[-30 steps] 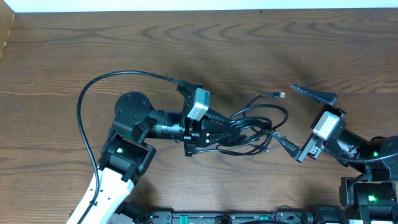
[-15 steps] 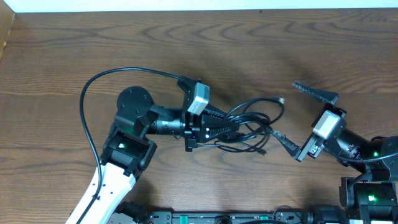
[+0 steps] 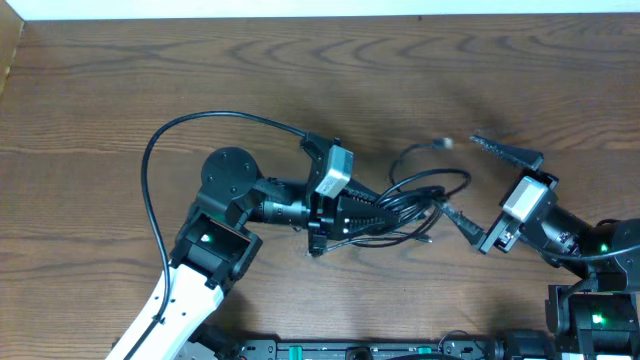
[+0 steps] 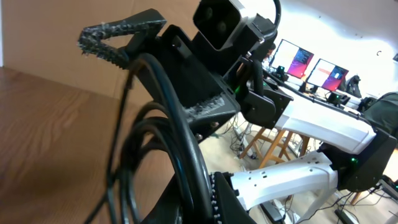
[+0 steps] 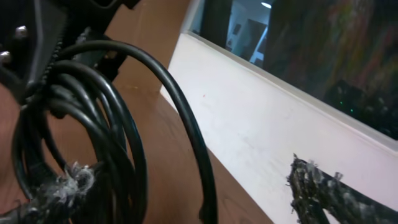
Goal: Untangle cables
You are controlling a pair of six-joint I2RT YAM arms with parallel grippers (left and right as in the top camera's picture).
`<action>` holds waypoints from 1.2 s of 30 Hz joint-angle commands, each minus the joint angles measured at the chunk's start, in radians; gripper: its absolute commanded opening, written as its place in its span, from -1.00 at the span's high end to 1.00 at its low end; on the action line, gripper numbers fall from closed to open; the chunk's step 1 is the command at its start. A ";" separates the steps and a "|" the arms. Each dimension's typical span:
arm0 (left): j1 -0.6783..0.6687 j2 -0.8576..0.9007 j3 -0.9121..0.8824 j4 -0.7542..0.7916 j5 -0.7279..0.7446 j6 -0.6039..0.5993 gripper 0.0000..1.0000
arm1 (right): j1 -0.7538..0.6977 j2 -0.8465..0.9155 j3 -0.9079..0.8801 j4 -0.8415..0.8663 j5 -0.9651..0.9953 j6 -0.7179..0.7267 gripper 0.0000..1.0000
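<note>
The cables are a tangle of thin black loops near the table's middle, with one plug end sticking up and blurred. My left gripper is shut on the left side of the bundle. In the left wrist view the cables run up from between its pads. My right gripper stands open just right of the bundle. In the right wrist view, one loop of the cables hangs between its fingers, which touch nothing.
A thicker black wire arcs from the left arm across the left of the wooden table. A white wall edge runs along the far side. The right arm's base sits at the lower right corner.
My left arm has moved to the right with the bundle, bringing the loops closer to the right gripper. The plug end has swung up. The right gripper's fingers have narrowed slightly.
</note>
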 commanded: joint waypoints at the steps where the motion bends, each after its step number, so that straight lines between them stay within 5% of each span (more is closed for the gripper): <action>1: -0.020 -0.010 0.030 0.010 0.044 -0.002 0.85 | -0.001 -0.003 0.001 0.000 0.104 -0.008 -0.71; 13: -0.020 -0.007 0.030 -0.013 0.004 -0.002 0.85 | 0.000 -0.003 0.001 0.041 -0.239 -0.020 -0.77; 25: -0.052 -0.005 0.030 0.002 0.010 0.040 0.85 | 0.000 -0.003 0.001 0.040 -0.428 -0.019 0.15; 30: -0.052 -0.003 0.030 0.021 -0.037 0.039 0.85 | 0.000 -0.003 0.001 0.039 -0.467 -0.017 0.98; 36: -0.052 -0.003 0.030 0.017 -0.069 0.038 0.85 | 0.000 -0.003 0.001 0.040 -0.467 -0.014 0.98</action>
